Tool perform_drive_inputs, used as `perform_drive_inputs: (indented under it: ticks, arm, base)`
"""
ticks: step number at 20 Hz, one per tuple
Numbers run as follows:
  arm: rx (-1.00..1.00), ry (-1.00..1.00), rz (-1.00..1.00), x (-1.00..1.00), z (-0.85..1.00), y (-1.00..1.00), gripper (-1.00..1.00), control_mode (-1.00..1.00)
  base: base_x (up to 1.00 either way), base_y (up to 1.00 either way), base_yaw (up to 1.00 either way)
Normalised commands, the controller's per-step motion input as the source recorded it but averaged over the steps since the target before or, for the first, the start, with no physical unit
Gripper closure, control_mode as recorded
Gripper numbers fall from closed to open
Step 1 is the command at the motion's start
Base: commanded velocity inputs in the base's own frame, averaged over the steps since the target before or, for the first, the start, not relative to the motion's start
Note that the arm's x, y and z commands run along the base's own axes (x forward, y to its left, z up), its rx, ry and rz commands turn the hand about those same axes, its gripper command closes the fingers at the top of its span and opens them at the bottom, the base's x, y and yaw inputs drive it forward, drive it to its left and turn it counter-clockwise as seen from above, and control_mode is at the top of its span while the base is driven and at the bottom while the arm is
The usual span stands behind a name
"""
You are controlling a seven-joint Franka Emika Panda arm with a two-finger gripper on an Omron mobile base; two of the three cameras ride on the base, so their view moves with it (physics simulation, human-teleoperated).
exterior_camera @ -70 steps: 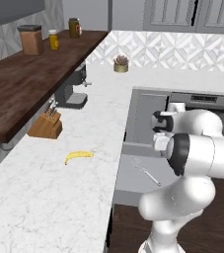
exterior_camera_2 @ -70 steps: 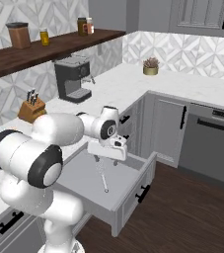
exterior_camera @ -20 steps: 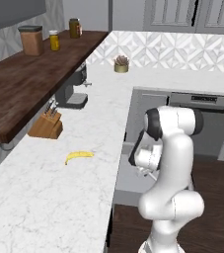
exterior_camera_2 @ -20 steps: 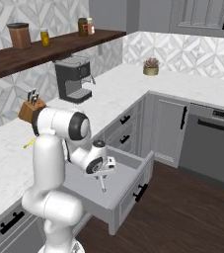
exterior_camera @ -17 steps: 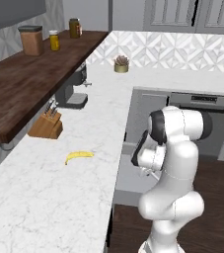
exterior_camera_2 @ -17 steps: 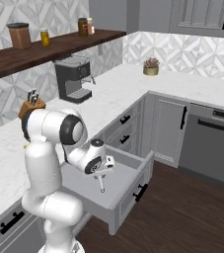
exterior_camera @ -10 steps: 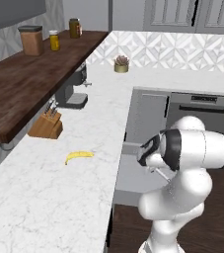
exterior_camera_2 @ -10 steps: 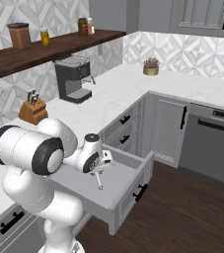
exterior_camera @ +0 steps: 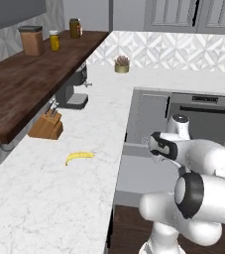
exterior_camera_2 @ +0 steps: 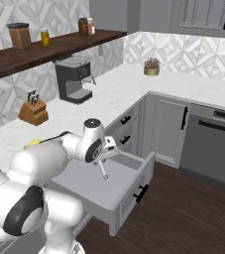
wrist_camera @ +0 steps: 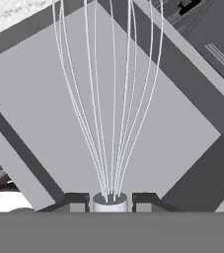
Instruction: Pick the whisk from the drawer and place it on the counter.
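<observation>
Gripper: in the hand view I see my gripper (wrist_camera: pixel 110 202) clenched on the whisk handle, one dark fingertip (wrist_camera: pixel 76 201) pressed to each side of the grey stub. From the right base view the gripper (exterior_camera_2: pixel 105 154) hangs over the open drawer.
Whisk: the hand view gives me the wire loops (wrist_camera: pixel 108 99) fanning up and away from the fingers, with the drawer floor behind them. The right base view shows the whisk (exterior_camera_2: pixel 103 171) as a thin piece hanging below the hand, above the drawer floor; whether it touches the floor I cannot tell. In the left base view my own arm covers part of it.
Drawer: pulled out, grey box with a dark handle on its front, plain in the right base view (exterior_camera_2: pixel 129 191); in the left base view I see a strip of its interior (exterior_camera: pixel 139 171) beside the arm.
Counter: white marble (exterior_camera: pixel 59 198), running along the wall and round the corner.
Banana: lying on the counter (exterior_camera: pixel 79 157), near the drawer side edge; the left base view shows it whole, the right base view a yellow sliver (exterior_camera_2: pixel 32 143) behind my arm.
Knife block: on the counter by the wall (exterior_camera: pixel 45 126).
Coffee machine: on the counter beyond the knife block (exterior_camera_2: pixel 73 79).
Shelf: dark wood, above the counter (exterior_camera: pixel 29 84).
</observation>
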Motion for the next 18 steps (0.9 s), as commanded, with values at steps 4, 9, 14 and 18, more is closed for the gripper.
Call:
perform_drive_inputs:
  ticks: [4,9,14,18]
  arm:
    - [0.00,0.00,0.12,-0.39,1.00,-0.10,1.00,-1.00]
    - [-0.05,0.10,0.24,-0.38,1.00,0.71,1.00,-1.00]
    - [-0.01,0.03,0.44,0.00,0.76,1.00,1.00,-1.00]
    - [0.00,0.00,0.39,-0.05,0.24,1.00,1.00,-1.00]
  base:
    - [0.00,0.00,0.00]
    - [0.00,0.00,0.00]
    - [0.00,0.00,0.00]
    - [0.00,0.00,0.00]
